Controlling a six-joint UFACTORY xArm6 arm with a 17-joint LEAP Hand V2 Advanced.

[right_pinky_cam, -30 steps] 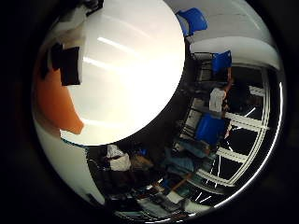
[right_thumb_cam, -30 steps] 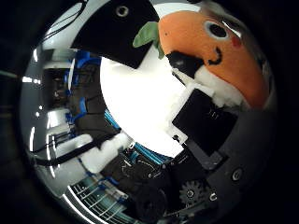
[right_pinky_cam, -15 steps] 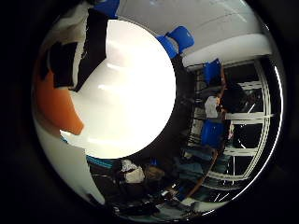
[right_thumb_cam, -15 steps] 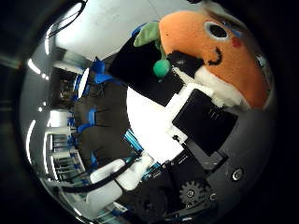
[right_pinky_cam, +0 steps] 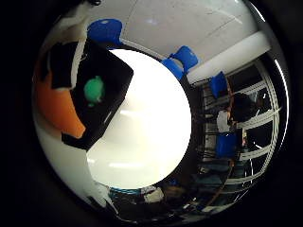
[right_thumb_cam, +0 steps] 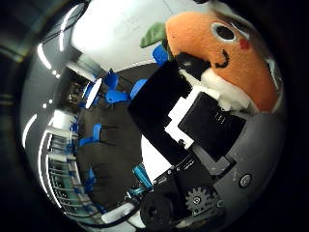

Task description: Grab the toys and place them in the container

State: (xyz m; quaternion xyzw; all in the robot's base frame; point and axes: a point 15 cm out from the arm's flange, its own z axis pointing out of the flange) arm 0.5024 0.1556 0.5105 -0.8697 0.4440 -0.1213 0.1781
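Carrying the orange plush toy against its palm, the hand has its fingers curled round the toy, which fills the thumb-side view with its green leaf and stitched face. A black container sits on the white round table, and a green toy lies inside it. Judging by this, one toy is already in, the plush is grasped and lifted and already over the opening, and the release remains. Blue chairs stand around the table.
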